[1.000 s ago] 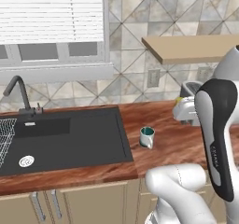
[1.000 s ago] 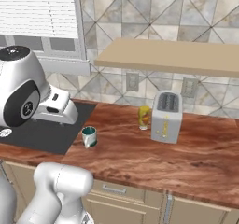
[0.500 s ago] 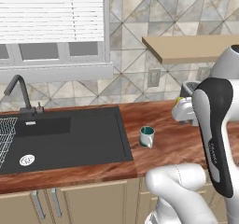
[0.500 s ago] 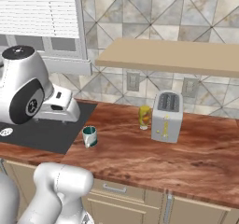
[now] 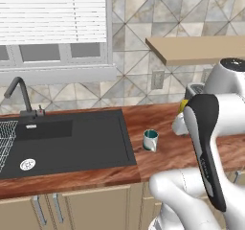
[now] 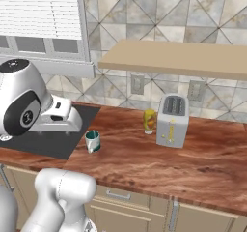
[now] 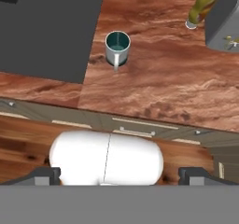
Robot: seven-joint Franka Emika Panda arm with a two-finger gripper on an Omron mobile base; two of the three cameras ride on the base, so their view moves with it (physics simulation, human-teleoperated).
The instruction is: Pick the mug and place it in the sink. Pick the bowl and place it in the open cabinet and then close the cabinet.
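Observation:
The mug is a small grey cup with a teal inside. It stands upright on the wooden counter just right of the sink, a black basin with a wire rack and a dark faucet. In the hand view the mug lies far ahead of my gripper, handle turned toward me. The two fingertips stand wide apart, open, with nothing between them. In the right base view the mug sits just right of my white hand. The bowl is out of view.
A silver toaster and a yellow bottle stand at the back of the counter, to the right of the mug. A beige wall shelf hangs above them. Drawers with horizontal handles run below the counter edge.
The arm has sunk slightly lower. The mug and the other things on the counter have not moved, and the gripper stays open.

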